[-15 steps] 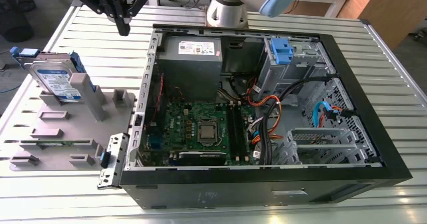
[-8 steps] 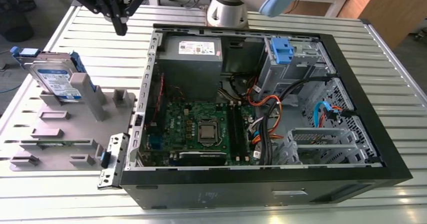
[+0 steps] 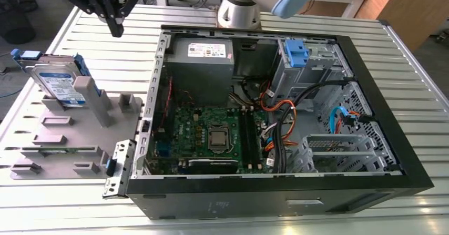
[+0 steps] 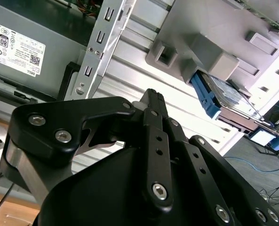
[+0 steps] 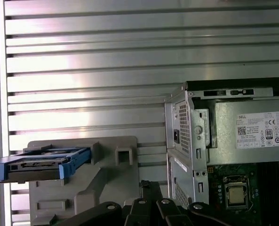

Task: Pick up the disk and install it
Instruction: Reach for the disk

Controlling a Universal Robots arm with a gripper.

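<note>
The disk (image 3: 60, 86), silver with a blue-and-white label and blue side rails, stands on edge in a grey holder (image 3: 70, 127) on the table at the exterior view's left. It is also seen in both wrist views as the disk (image 4: 222, 92) and the disk (image 5: 38, 165), resting in the holder. My gripper (image 3: 115, 31) hangs above the table at the far left, beyond the disk and outside the computer case (image 3: 281, 190). Its black fingers (image 4: 152, 101) are pressed together and shut on nothing. The fingertips (image 5: 151, 187) point down over the slatted table.
The open case lies on its side with the motherboard (image 3: 210, 135), a grey power supply (image 3: 201, 61), a blue latch on a bare metal drive cage (image 3: 296, 53) and loose cables (image 3: 281, 114). The arm's base (image 3: 242, 9) stands behind the case. Grey fixture blocks (image 3: 42, 161) sit at the near left.
</note>
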